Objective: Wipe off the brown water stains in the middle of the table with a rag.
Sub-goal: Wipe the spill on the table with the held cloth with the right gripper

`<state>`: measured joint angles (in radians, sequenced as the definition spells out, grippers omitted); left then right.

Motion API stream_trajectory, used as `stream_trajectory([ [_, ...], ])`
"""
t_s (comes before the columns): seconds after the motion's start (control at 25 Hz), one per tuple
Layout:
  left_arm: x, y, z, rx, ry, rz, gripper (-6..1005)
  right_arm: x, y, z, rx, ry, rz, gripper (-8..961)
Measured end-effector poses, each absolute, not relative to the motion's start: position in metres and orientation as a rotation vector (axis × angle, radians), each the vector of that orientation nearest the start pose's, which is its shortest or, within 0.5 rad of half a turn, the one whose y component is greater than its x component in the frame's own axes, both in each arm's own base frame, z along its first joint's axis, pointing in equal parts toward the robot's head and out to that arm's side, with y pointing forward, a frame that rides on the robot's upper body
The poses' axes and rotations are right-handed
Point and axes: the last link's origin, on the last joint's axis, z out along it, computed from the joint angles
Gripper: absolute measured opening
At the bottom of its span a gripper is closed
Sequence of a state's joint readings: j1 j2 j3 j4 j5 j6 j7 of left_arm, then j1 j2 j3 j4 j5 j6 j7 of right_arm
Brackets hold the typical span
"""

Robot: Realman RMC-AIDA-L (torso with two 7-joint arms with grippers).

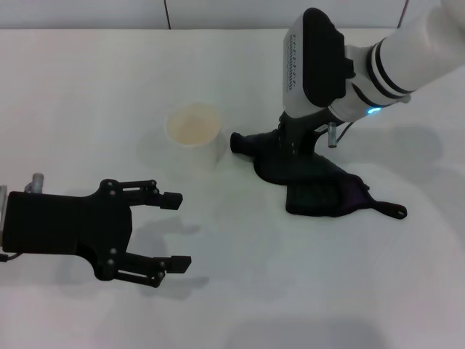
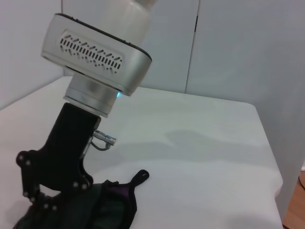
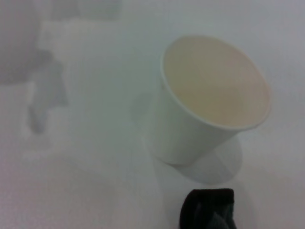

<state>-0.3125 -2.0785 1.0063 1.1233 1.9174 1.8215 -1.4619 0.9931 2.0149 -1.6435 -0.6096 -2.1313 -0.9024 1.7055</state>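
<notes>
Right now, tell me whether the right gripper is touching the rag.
Touching. The head view shows the right gripper pressed down into the dark rag on the table; the left wrist view shows the same contact.

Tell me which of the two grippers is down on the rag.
The right gripper, pressed onto the dark rag beside the white paper cup. The left gripper hovers apart, jaws open.

Head view looks down over the table (image 1: 87, 87); both wrist views sit low, sharing the rag (image 1: 312, 182).
</notes>
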Motion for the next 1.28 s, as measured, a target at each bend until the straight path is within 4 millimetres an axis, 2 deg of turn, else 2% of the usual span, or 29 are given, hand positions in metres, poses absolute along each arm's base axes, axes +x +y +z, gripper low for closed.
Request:
stream_trajectory([
  [0.12,-0.237,0.272,0.026,-3.034,-0.259,-0.550,888,0.143,0.424,-0.086,-2.856,-0.191,-0.397,36],
  [0.56,-0.236,0.272,0.025,-3.036,-0.258,-0.550,888,0.137,0.372,-0.092,-3.127,-0.211,-0.392,45],
  [0.72,-0.235,0.273,0.025,-3.039,-0.251,-0.549,888,0.139,0.361,-0.094,-3.188,-0.220,-0.419,48],
  [0.88,-0.234,0.273,0.024,-3.046,-0.242,-0.547,888,0.138,0.338,-0.099,-3.313,-0.248,-0.439,52],
  [1.08,-0.234,0.273,0.023,-3.049,-0.241,-0.546,888,0.135,0.331,-0.099,-3.355,-0.271,-0.433,56],
  [1.28,-0.234,0.272,0.023,-3.050,-0.244,-0.548,888,0.139,0.346,-0.101,-3.260,-0.245,-0.408,60],
])
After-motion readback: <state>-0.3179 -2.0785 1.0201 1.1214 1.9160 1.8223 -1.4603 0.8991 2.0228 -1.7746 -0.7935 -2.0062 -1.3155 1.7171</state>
